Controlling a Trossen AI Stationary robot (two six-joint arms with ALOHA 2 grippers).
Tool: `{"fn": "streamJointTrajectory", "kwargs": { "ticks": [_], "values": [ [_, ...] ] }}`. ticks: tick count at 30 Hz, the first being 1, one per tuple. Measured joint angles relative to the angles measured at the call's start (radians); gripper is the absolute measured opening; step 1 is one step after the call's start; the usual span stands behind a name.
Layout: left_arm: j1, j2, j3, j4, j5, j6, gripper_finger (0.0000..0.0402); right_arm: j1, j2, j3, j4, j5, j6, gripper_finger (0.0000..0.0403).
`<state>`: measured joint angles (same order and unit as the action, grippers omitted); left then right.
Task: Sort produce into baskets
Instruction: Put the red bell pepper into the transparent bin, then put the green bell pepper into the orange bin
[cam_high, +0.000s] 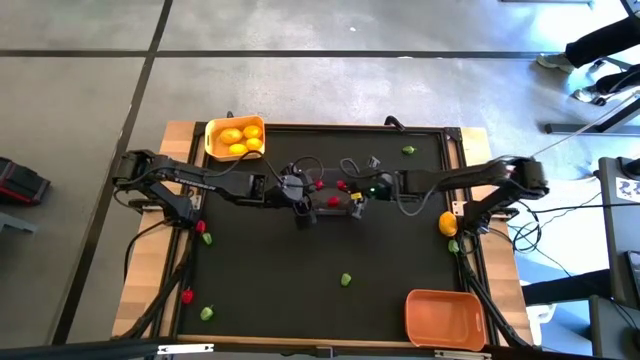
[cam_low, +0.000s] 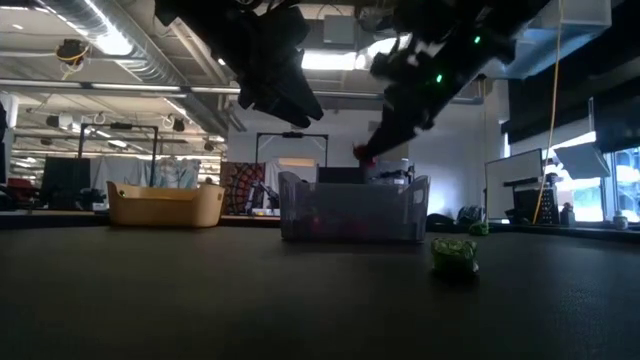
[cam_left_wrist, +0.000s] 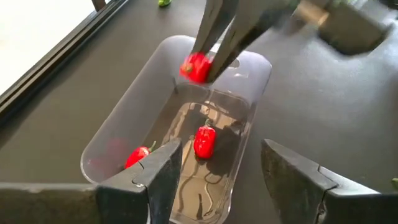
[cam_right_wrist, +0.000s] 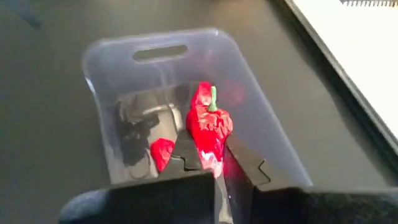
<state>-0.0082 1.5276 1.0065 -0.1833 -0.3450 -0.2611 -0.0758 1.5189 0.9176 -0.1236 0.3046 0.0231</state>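
Observation:
The clear basket (cam_high: 330, 197) stands mid-table and holds two red peppers (cam_left_wrist: 204, 140) (cam_left_wrist: 138, 156). My right gripper (cam_right_wrist: 214, 163) is shut on a third red pepper (cam_right_wrist: 209, 126) above the basket, at its right end; the pepper also shows in the left wrist view (cam_left_wrist: 196, 67) and the low view (cam_low: 362, 152). My left gripper (cam_left_wrist: 217, 171) is open and empty, hovering over the basket's left end (cam_high: 300, 207). The yellow basket (cam_high: 235, 137) at the far left holds lemons. The orange basket (cam_high: 445, 316) stands at the near right. My right gripper pinches the red pepper's lower body (cam_right_wrist: 211, 152) between its two fingertips. The fingers slant down from the table's right side. The pepper sits clear above the basket's floor, its green stem (cam_right_wrist: 213, 98) pointing away from the fingers.
Loose produce lies around: a lemon (cam_high: 448, 222) and a green piece (cam_high: 453, 245) at the right edge, green pieces at the far right (cam_high: 408, 150), near middle (cam_high: 346, 279) and near left (cam_high: 207, 313), and red pieces on the left (cam_high: 203, 232) (cam_high: 187, 296).

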Motion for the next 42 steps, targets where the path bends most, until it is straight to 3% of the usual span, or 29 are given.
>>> {"fn": "streamJointTrajectory", "kwargs": {
  "ticks": [7,17,30,42],
  "values": [
    [0.000,0.000,0.000,0.000,0.000,-0.002,0.0211,-0.025,0.103,0.000,0.058,-0.002,0.017,0.0010],
    [0.000,0.000,0.000,0.001,0.000,0.000,0.0212,-0.031,0.130,0.000,0.074,-0.043,0.045,0.0014],
    [0.000,0.000,-0.002,0.029,0.000,-0.022,0.0212,-0.030,0.126,0.000,0.069,-0.044,0.045,0.0153],
    [-0.019,0.001,-0.002,0.044,0.025,0.005,0.0212,0.067,-0.027,0.000,0.079,-0.114,-0.006,0.0161]
  ]
}}
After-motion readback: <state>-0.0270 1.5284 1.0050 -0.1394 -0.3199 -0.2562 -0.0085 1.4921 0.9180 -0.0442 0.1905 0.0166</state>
